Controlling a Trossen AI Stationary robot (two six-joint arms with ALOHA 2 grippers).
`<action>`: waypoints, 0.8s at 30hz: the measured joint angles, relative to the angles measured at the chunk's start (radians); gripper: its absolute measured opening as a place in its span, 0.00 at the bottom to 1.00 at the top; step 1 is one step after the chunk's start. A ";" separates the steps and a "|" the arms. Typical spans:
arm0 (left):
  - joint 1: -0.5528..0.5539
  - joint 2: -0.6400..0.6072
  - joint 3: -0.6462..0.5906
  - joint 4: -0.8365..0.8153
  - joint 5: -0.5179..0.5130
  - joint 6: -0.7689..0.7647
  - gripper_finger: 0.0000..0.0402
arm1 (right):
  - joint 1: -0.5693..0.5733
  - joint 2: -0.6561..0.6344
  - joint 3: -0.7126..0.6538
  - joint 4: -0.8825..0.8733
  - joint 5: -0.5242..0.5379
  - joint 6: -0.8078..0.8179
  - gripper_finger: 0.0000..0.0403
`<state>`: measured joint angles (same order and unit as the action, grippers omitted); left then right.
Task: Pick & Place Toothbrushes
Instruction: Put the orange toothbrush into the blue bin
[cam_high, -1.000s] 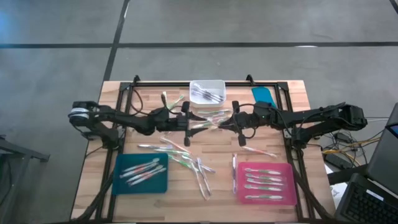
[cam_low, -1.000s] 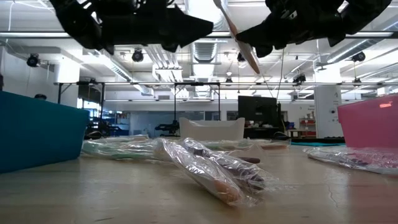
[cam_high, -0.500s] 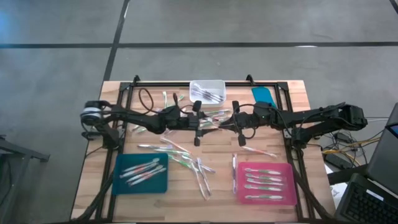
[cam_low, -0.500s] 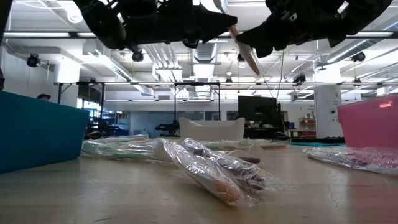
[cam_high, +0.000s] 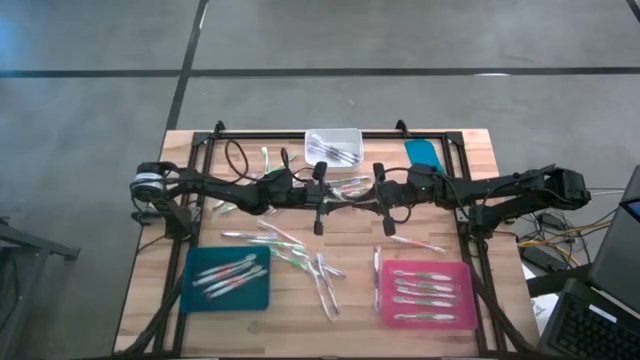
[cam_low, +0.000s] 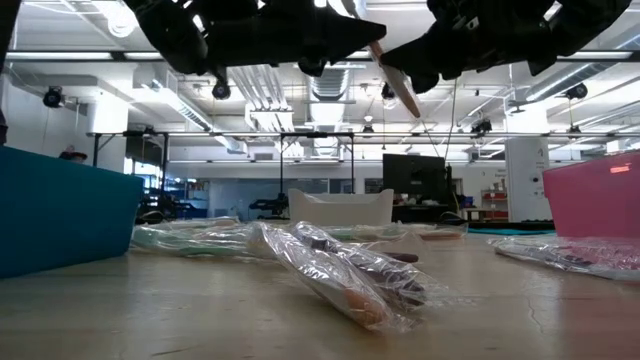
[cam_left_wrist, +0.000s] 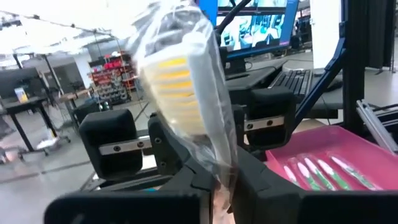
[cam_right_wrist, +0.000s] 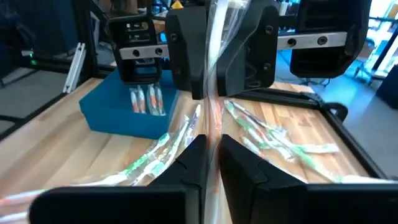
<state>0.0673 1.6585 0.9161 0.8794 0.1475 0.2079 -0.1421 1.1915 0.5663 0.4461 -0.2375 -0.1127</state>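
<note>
One toothbrush (cam_low: 398, 85) in a clear wrapper hangs in the air over the middle of the table, between my two grippers. My left gripper (cam_high: 335, 197) comes from the table's left and my right gripper (cam_high: 364, 197) from its right; they meet tip to tip, both shut on it. In the left wrist view the brush head (cam_left_wrist: 177, 81) with yellowish bristles stands above my left gripper (cam_left_wrist: 217, 183). In the right wrist view the wrapper (cam_right_wrist: 214, 37) runs from my right gripper (cam_right_wrist: 211, 152) up into the left one. Several more wrapped toothbrushes (cam_high: 298, 252) lie flat on the wood. My left gripper pinches the wrapped toothbrush between its two fingers on the handle just below the head (cam_left_wrist: 219, 168). It comes nearly level from the table's left. The toothbrush is lifted clear and slants. My right gripper pinches the same toothbrush through the wrapper (cam_right_wrist: 212, 134), close beside the left one's fingers. It comes about level from the table's right. The lower end (cam_low: 410, 108) sticks out free below the fingers.
A teal tray (cam_high: 200, 290) at the near left and a pink tray (cam_high: 460, 270) at the near right each hold several toothbrushes. A small white bin (cam_high: 352, 135) stands at the far middle, a teal thing (cam_high: 423, 152) to its right.
My left gripper has gone toward the table's right edge, up to my right gripper, and has taken hold of the toothbrush held there. My right gripper and the toothbrush have stayed where they were.
</note>
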 joint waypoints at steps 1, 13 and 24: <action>0.000 -0.003 0.000 -0.006 0.001 -0.012 0.06 | 0.000 0.000 0.000 0.000 0.000 0.017 0.11; -0.010 -0.300 -0.001 -0.586 -0.072 -0.035 0.06 | -0.044 -0.112 0.010 -0.133 0.031 -0.010 0.38; -0.140 -0.606 0.136 -1.489 -0.355 -0.405 0.06 | -0.069 -0.271 0.015 -0.122 0.498 -0.289 0.50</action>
<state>-0.0729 1.0528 1.0521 -0.6097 -0.2077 -0.1974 -0.2111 0.9205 0.5816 0.3237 0.2604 -0.4019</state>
